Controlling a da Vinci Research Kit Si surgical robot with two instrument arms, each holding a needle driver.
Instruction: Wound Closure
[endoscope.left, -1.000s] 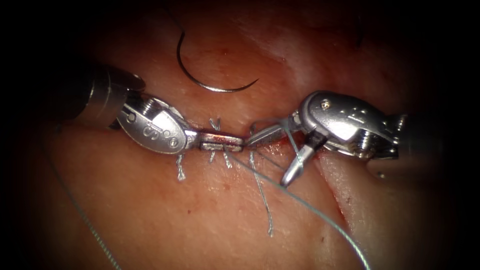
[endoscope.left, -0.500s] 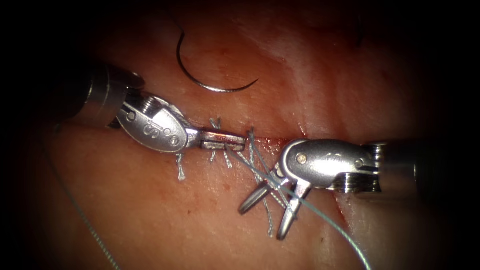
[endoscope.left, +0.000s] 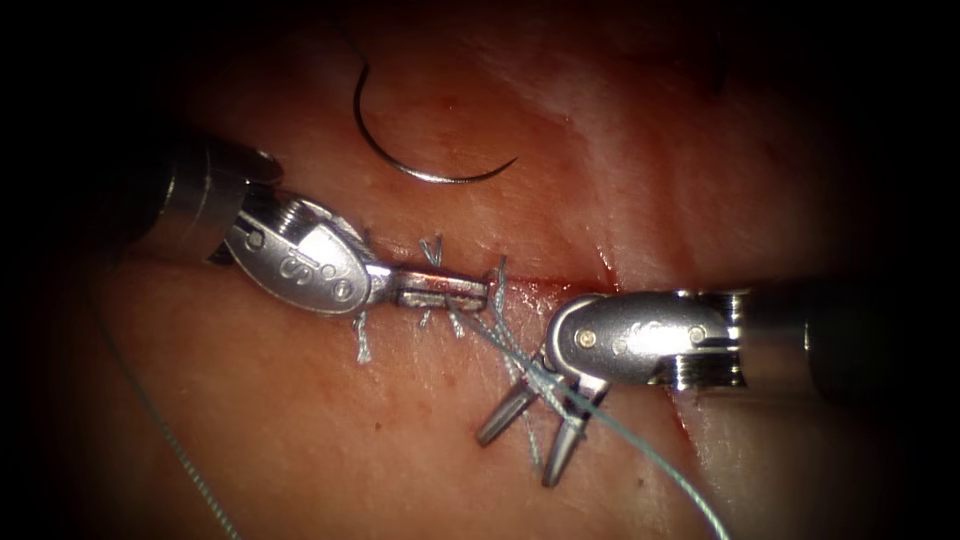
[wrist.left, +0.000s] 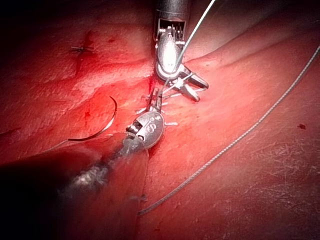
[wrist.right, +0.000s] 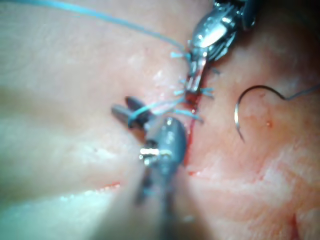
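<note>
My left tool (endoscope.left: 484, 292) lies along the cut (endoscope.left: 560, 287) with its jaws shut on the thread (endoscope.left: 640, 455) at their tip; it is also seen in the left wrist view (wrist.left: 156, 98). The thread runs from there across my right tool (endoscope.left: 518, 460), just in front of the cut, and wraps over its open jaws. These jaws clamp nothing. The curved needle (endoscope.left: 420, 172) lies free on the tissue (endoscope.left: 330, 430) behind the cut, not in it, held by neither tool. The needle (wrist.right: 240, 112) and the right tool (wrist.right: 125, 111) also show in the right wrist view.
Short cut thread ends (endoscope.left: 360, 342) stick up from earlier stitches along the cut under the left tool. A long strand of thread (endoscope.left: 170, 450) trails over the tissue at the lower left. Red fluid (endoscope.left: 545, 286) wets the cut's edge.
The right tool swung away from the cut toward the front, turning its open jaws downward with thread draped over them. The left tool and the needle stayed put.
</note>
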